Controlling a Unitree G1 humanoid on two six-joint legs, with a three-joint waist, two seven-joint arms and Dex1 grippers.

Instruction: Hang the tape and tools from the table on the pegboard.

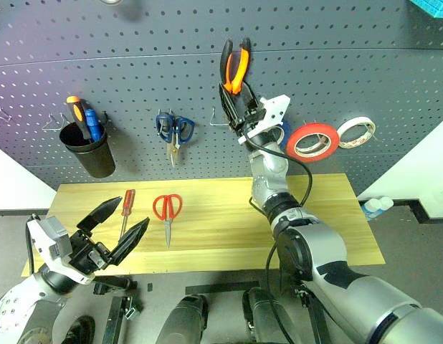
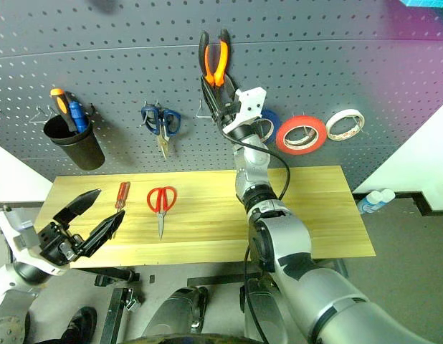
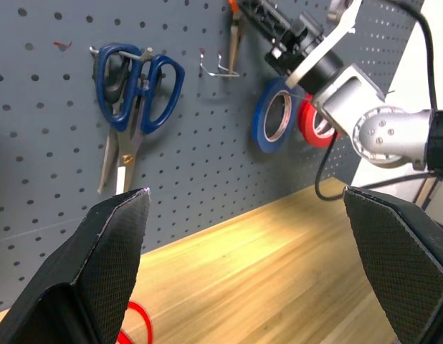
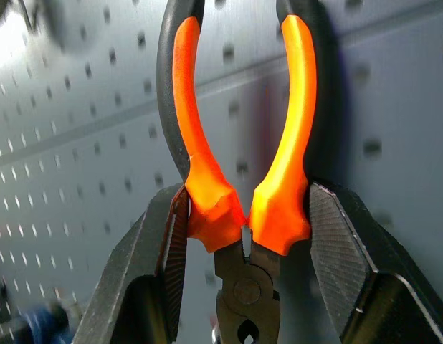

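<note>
The right gripper (image 1: pixel 234 97) clamps the orange-and-black pliers (image 1: pixel 235 66) handles-up against the pegboard (image 1: pixel 135 64), a bare hook (image 1: pixel 218 122) just below-left; the wide-open left gripper (image 1: pixel 114 229) hovers nearest the table's (image 1: pixel 221 222) screwdriver (image 1: pixel 126 210) and red scissors (image 1: pixel 167 211).

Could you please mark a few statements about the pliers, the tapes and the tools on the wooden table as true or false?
1. The right tool grips the orange-and-black-handled pliers against the dark grey pegboard. True.
2. The flat red tape roll lies on the light wooden table. False: it hangs on the pegboard.
3. The red-handled scissors lie on the table. True.
4. The left tool holds the slim red-handled screwdriver. False: it is open and empty.
</note>
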